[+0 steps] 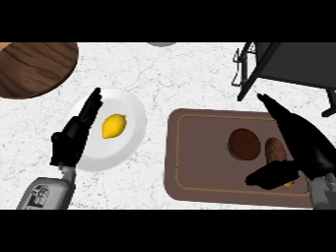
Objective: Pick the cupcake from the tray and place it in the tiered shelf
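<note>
One lemon (pixel 114 126) on plate (pixel 132 106) | two brown items (pixel 244 144) on tray (pixel 199 162)

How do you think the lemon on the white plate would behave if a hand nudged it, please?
The lemon is oval with pointed ends, so it would probably roll or wobble sideways instead of sliding. The white plate looks smooth and shallow, so the lemon could well run to the rim. It looks firm, probably not fragile.
</note>
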Tool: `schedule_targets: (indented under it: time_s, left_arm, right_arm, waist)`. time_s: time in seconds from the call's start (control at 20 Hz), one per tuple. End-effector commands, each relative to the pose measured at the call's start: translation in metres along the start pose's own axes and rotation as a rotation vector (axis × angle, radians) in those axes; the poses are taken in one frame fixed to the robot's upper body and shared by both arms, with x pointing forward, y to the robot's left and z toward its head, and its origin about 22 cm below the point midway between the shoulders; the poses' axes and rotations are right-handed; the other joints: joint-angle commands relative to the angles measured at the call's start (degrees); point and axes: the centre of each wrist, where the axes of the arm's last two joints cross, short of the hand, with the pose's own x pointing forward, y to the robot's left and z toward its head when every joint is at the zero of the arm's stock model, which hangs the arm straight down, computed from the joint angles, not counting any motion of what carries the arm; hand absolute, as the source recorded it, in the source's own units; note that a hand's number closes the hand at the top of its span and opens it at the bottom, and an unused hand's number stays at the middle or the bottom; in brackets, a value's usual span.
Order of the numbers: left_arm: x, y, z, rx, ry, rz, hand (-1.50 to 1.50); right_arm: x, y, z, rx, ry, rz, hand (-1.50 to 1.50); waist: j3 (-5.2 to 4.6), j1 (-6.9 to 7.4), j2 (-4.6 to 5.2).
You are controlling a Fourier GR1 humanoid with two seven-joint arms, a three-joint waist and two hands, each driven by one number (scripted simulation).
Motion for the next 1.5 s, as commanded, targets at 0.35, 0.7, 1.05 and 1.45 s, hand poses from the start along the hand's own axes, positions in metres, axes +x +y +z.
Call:
schedule_targets:
  time_s: [0.35,0.7,1.05,1.45]
  left_arm:
    - [-0.003,-0.003,0.007,0.000,-0.005,-0.012,0.00]
    - [0.002,0.014,0.010,-0.002,-0.003,-0.005,0.00]
    - [-0.005,0.011,0.011,0.007,-0.001,-0.002,0.00]
    - [0.013,-0.009,0.002,-0.009,0.013,0.002,0.00]
  right_arm:
    - [-0.008,0.009,-0.017,0.026,0.045,0.030,-1.50]
    - [-0.027,0.032,-0.024,0.044,0.077,0.085,-1.50]
    - [-0.031,0.047,-0.031,0.029,0.101,0.104,-1.50]
    - [-0.038,0.055,-0.063,0.045,0.101,0.078,-1.50]
  waist:
    - [0.00,-0.01,0.00]
    - [0.00,0.02,-0.01]
    - [0.00,-0.01,-0.01]
    - [0.01,0.10,0.02]
